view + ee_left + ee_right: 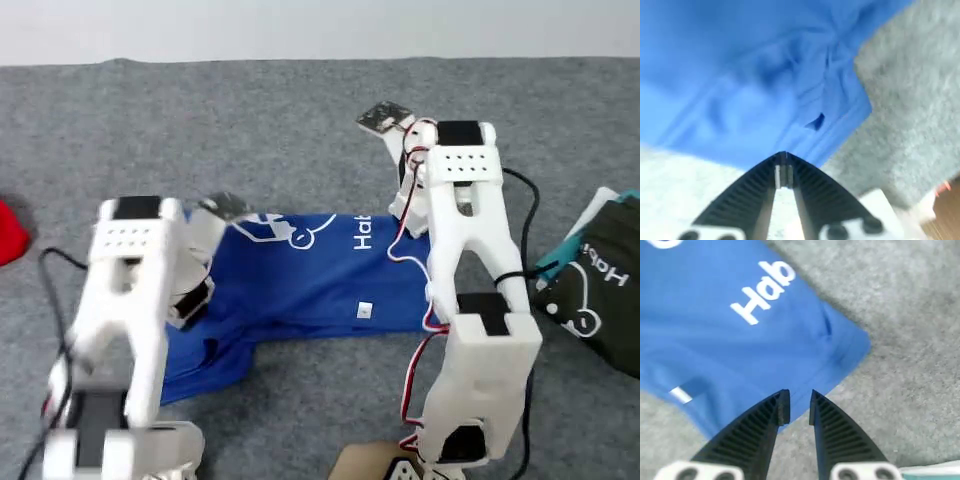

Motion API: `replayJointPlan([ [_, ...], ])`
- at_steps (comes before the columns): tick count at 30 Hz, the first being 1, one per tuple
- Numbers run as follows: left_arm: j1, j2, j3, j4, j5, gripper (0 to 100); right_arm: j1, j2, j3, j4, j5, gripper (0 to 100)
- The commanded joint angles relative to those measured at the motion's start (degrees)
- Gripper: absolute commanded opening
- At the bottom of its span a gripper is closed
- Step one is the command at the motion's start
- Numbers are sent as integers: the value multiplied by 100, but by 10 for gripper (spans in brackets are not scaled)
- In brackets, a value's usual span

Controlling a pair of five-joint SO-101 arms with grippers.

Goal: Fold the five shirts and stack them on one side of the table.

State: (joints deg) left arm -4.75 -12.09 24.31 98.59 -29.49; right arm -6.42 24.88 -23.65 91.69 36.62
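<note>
Grey felt table (300,120); high view adds a dark shirt (600,285) right, red cloth (8,232) left. Above the blue shirt (320,270), left gripper (783,169) closed, right gripper (796,404) slightly parted.

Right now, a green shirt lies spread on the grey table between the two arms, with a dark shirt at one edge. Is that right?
No: the spread shirt is blue, not green, as the high view shows. The dark shirt does lie at the grey table's edge.
</note>
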Motion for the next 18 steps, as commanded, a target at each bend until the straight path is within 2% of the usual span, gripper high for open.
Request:
replayJointPlan([
  [1,0,-1767,-215,176,273,4,-321,-769,-246,391,35,76],
  [4,-132,-2541,-189,176,659,4,-620,-1095,-246,602,53,76],
  [6,-589,-2804,-198,176,941,4,-857,-1270,-246,673,70,75],
  [13,-3218,-2787,-207,167,1029,4,-2000,-1446,-202,989,70,78],
  [18,-4642,-2787,-189,-158,747,4,-2695,-1393,-202,936,62,79],
])
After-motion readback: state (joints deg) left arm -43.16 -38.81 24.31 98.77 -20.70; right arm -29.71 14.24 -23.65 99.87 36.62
